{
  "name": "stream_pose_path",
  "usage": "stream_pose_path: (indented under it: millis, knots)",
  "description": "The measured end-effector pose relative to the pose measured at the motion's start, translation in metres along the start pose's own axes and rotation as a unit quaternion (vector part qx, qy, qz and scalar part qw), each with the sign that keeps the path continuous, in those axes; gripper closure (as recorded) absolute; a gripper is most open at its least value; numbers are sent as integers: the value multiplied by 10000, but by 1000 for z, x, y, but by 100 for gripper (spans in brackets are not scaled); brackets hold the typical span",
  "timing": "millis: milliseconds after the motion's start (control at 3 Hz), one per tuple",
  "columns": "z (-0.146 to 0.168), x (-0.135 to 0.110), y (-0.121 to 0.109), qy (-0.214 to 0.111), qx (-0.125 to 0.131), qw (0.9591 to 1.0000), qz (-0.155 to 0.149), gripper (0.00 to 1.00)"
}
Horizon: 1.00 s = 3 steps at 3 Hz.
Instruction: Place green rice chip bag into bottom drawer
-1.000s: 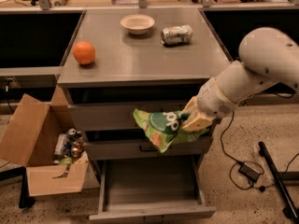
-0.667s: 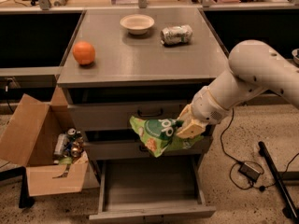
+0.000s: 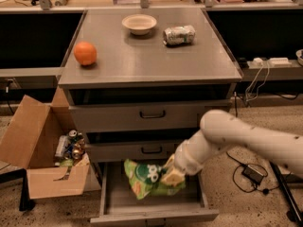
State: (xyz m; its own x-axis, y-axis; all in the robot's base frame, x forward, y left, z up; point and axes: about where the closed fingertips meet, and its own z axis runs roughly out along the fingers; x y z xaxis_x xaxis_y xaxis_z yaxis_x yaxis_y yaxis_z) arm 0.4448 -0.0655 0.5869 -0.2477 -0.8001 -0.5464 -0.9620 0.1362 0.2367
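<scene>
The green rice chip bag (image 3: pixel 146 178), glossy and wrinkled with white letters, hangs low over the open bottom drawer (image 3: pixel 113 203), just above its grey tray or touching it. My gripper (image 3: pixel 171 176) is shut on the bag's right end, its fingers yellowish against the foil. My white arm reaches in from the right and slopes down to the drawer. The two upper drawers with dark handles are closed.
On the cabinet top are an orange (image 3: pixel 85 53), a pale bowl (image 3: pixel 139 23) and a silvery-green can (image 3: pixel 179 35) lying on its side. An open cardboard box (image 3: pixel 45 174) with cans stands left of the cabinet. Cables and a power brick (image 3: pixel 252 174) lie on the floor at right.
My arm has dropped from the level of the middle drawer down to the bottom drawer, carrying the bag with it. The bag now sits low over the tray.
</scene>
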Motion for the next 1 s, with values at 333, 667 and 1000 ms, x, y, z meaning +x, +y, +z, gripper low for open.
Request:
stream_pose_path:
  millis: [333,667,1000]
  knots:
    - [77,33,4,-120,-135,9990,417,100]
    - [76,33,4,-117,-138,9990,414,100]
    - [95,42,-15,-221,-11,9981,582,100]
